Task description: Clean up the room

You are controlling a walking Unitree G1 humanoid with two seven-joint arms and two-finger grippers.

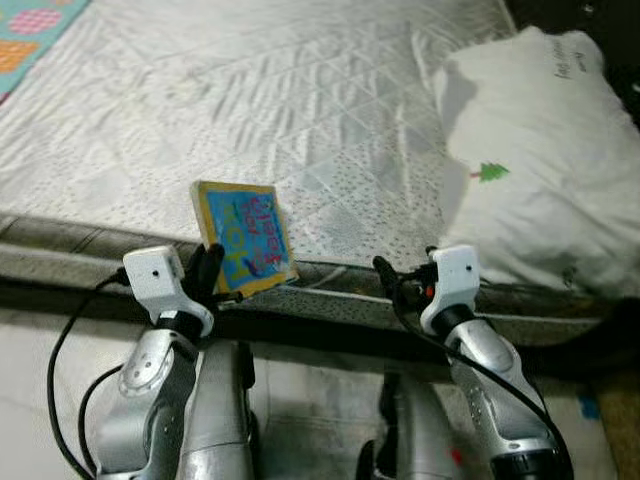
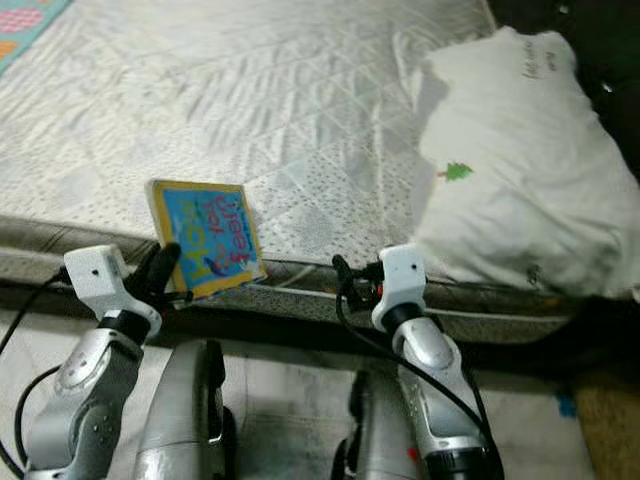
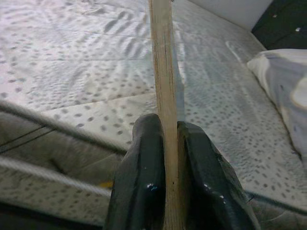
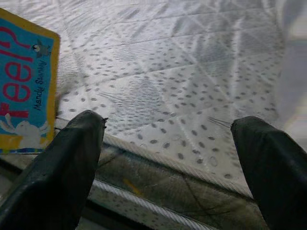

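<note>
Right now my left gripper [image 1: 212,272] is pinching the picture book [image 1: 243,237] by its lower corner, holding it upright at the near edge of the mattress [image 1: 300,110]. Such a thin pinch could let the board swing or slip out onto the floor if I move quickly. My right gripper [image 4: 168,158] hovers spread wide and empty just before the mattress edge, near the white pillow [image 1: 545,160].
</note>
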